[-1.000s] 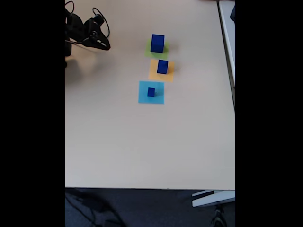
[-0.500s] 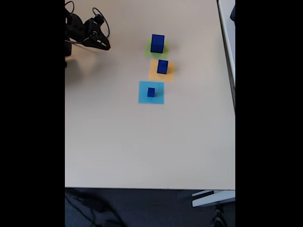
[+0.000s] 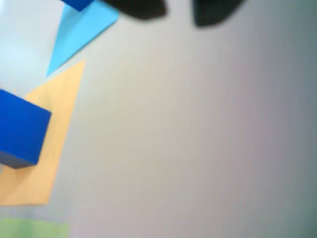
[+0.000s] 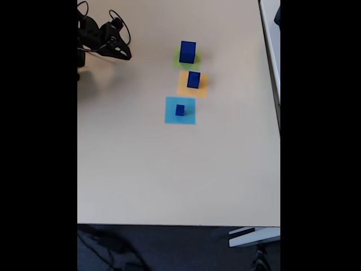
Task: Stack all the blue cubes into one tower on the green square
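Assessing progress from the fixed view: largest cube stands on the green square; medium cube sits on the orange square; small cube sits on the light-blue square. No tower yet; both smaller cubes remain to be stacked. My gripper hangs well apart, holding nothing; whether my fingers are spread, I cannot tell.
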Robot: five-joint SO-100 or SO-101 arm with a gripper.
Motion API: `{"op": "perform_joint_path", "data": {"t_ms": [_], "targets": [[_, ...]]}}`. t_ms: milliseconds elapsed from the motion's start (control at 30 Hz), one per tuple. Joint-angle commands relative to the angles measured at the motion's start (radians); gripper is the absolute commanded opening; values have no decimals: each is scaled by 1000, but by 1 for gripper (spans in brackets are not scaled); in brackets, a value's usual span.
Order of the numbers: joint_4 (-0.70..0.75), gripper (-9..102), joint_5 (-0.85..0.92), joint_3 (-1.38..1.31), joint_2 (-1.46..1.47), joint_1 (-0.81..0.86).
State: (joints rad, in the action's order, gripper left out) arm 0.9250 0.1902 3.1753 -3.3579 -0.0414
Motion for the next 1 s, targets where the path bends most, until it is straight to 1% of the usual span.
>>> {"op": "perform_joint_path", "data": {"t_ms": [0, 67, 133, 200, 300, 467, 533, 600, 667, 733, 833, 967], "targets": [[-100, 0, 199, 6, -25, 12], [-161, 0, 216, 6, -25, 43], [-225, 0, 230, 6, -25, 37], [-295, 0, 172, 6, -25, 29], [-376, 0, 25, 2, -25, 21], [-453, 0, -344, -35, -6, 25], [-479, 0, -454, -97, 106, 25], [-485, 0, -555, -233, 327, 34], [-479, 0, -657, -414, 577, 75], [-486, 0, -749, -522, 719, 124], [-517, 0, -879, -557, 788, 161], [-572, 0, -968, -497, 773, 161]]}}
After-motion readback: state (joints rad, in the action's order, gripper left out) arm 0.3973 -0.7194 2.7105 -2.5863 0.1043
